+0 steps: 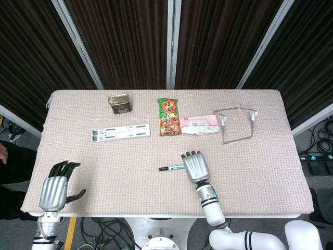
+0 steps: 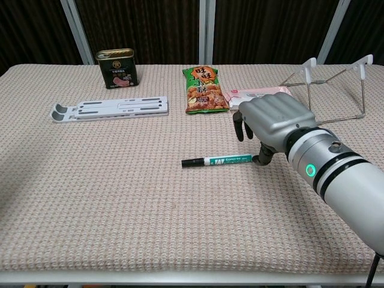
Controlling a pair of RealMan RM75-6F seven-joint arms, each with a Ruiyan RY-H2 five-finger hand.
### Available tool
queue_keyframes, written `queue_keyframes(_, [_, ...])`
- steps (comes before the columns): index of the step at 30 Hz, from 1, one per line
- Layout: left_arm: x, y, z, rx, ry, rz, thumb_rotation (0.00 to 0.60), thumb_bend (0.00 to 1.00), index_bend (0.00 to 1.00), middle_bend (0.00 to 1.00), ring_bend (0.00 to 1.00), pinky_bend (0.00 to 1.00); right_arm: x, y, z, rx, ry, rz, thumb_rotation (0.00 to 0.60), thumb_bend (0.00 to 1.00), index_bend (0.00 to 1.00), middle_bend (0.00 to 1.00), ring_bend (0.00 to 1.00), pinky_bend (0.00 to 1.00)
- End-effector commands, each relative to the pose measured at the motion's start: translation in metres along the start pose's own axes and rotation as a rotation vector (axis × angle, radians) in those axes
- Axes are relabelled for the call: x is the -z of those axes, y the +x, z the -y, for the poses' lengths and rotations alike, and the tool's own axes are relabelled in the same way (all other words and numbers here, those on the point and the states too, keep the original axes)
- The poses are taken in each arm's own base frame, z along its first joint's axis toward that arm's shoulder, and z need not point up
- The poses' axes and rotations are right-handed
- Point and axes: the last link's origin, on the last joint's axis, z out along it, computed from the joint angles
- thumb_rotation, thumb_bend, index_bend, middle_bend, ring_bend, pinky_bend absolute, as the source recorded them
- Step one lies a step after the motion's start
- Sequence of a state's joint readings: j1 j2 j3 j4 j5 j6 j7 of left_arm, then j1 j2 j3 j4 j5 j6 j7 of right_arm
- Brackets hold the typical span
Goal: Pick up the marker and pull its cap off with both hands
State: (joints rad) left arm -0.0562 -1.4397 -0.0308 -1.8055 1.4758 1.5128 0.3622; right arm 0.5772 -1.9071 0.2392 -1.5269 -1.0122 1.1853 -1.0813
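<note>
Marker (image 2: 219, 161) flat mid-table, cap on, unlifted. Right hand (image 2: 268, 125) over its white end, fingers curled apart, gripping nothing. Left hand (image 1: 53, 191) spread, empty, near-left corner. Pickup, cap pull pending.

The right hand (image 2: 273, 123) is held low over the middle of the table, palm down, fingers curled downward and apart, nothing gripped. The left hand (image 1: 53, 190) is kept at the near left edge, fingers spread.
</note>
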Motion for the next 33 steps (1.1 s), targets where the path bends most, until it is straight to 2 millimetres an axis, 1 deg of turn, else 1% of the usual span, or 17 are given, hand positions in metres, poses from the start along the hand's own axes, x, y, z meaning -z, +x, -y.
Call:
queue_keyframes(1, [0.000, -0.001, 0.000, 0.000, 0.000, 0.003, 0.600, 0.11, 0.25, 0.25, 0.14, 0.16, -0.005, -0.003, 0.005, 0.006, 0.002, 0.013, 0.600, 0.14, 0.49, 0.44, 0.41, 0.51])
queue_keyframes(5, [0.000, -0.001, 0.000, 0.000, -0.001, 0.005, 0.600, 0.11, 0.25, 0.25, 0.14, 0.16, -0.012, -0.009, 0.011, 0.019, 0.004, 0.032, 0.600, 0.15, 0.51, 0.45, 0.42, 0.52])
queue_keyframes(12, [0.000, -0.001, 0.002, 0.002, 0.001, 0.009, 0.600, 0.11, 0.25, 0.25, 0.14, 0.16, -0.015, -0.016, 0.021, 0.025, 0.014, 0.042, 0.600, 0.16, 0.54, 0.47, 0.44, 0.52])
queue_keyframes(23, [0.001, -0.004, 0.005, 0.011, 0.006, 0.016, 0.600, 0.11, 0.25, 0.25, 0.14, 0.16, -0.020, -0.021, 0.025, 0.026, -0.009, 0.044, 0.600, 0.17, 0.56, 0.48, 0.44, 0.52])
queue_keyframes(33, [0.001, -0.004, 0.007, 0.017, 0.008, 0.019, 0.600, 0.11, 0.25, 0.25, 0.14, 0.16, -0.024, -0.020, 0.028, 0.010, -0.018, 0.031, 0.600, 0.17, 0.50, 0.48, 0.44, 0.52])
